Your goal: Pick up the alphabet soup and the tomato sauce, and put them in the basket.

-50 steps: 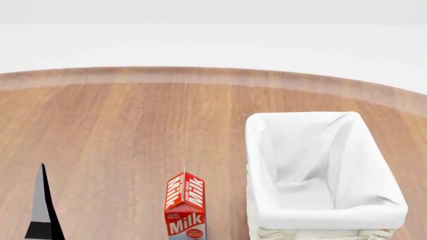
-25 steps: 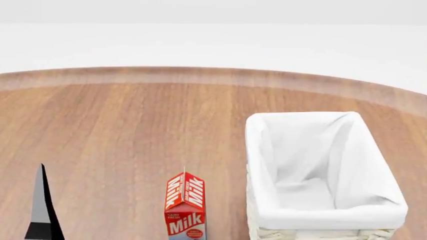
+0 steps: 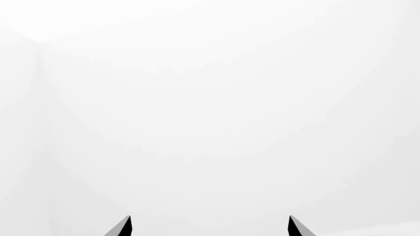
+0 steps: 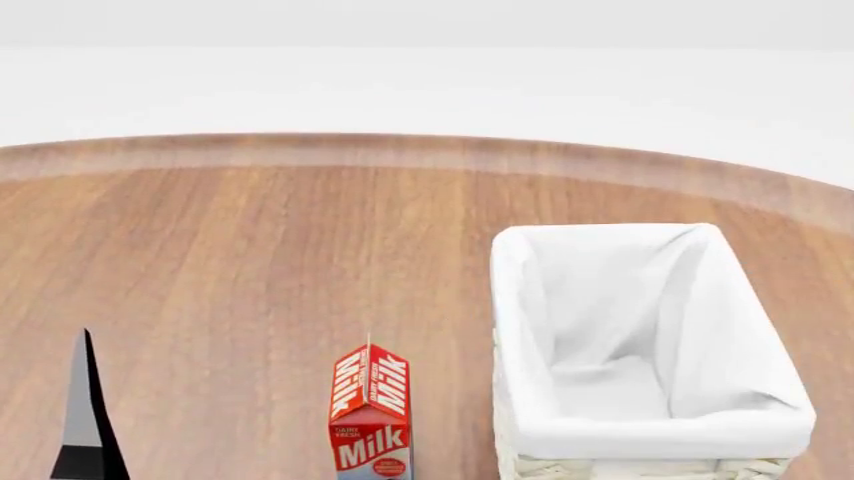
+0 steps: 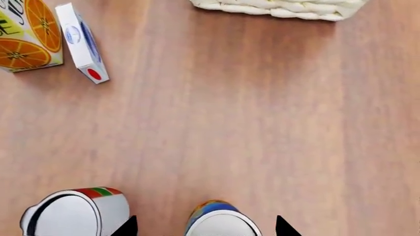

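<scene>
Right fingers [image 5: 204,228] spread, straddling upright alphabet soup [image 5: 220,221] on tabletop [image 5: 262,123]; tomato sauce [image 5: 78,214] stood just beside. Basket [image 5: 282,9] lay well beyond. Left fingers [image 3: 210,227] spread, empty, aimed away.

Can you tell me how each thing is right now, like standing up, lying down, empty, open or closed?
basket: upright, empty inside.
milk carton: standing upright.
alphabet soup: upright, between the right gripper's open fingertips, not gripped.
tomato sauce: upright on the table.
orange juice carton: standing upright.
small white box: lying down.
left gripper: open, holding nothing.
right gripper: open.
</scene>
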Available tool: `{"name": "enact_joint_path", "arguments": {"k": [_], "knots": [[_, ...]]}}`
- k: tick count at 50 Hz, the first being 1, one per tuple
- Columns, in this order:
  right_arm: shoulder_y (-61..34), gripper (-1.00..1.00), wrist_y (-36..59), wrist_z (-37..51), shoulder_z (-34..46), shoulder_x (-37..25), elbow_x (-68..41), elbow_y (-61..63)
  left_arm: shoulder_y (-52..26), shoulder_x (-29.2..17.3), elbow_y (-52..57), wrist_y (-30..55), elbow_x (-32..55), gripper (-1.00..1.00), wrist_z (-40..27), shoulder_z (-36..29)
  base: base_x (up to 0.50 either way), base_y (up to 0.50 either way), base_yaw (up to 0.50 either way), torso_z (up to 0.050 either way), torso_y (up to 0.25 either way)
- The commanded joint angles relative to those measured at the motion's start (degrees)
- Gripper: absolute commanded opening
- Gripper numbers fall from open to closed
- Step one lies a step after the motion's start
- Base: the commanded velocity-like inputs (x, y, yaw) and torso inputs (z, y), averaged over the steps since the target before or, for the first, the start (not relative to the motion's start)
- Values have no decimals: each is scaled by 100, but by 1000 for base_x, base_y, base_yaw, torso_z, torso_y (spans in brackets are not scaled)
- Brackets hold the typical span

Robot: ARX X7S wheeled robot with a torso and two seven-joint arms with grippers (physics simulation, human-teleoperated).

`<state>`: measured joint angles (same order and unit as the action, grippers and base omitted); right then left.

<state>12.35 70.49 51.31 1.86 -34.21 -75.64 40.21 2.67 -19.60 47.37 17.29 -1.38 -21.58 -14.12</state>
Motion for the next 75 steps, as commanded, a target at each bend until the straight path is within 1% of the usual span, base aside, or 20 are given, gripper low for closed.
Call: {"name": "enact_joint_path", "arguments": {"k": [1, 20, 31, 47, 75], "knots": [[125, 100, -137, -77, -29, -85, 87, -33, -22, -15, 4, 28, 0, 100, -21, -29, 0, 0, 0, 0, 0], [393, 100, -398, -305, -33, -130, 311, -116, -1, -42, -39, -41, 19, 100, -71, -53, 0, 0, 0, 0, 0], [530, 100, -647, -623, 170, -47, 707, -291, 10, -65, -5, -15, 28, 100, -94, -63, 0, 0, 0, 0, 0], [532, 100, -952, -956, 390, 9, 1168, -608, 14, -94, -37, -55, 45, 100, -127, -72, 0, 0, 0, 0, 0], [605, 100, -1299, -1247, 594, 50, 1523, -1053, 24, -133, -83, -100, 57, 100, -186, -113, 0, 0, 0, 0, 0]]}}
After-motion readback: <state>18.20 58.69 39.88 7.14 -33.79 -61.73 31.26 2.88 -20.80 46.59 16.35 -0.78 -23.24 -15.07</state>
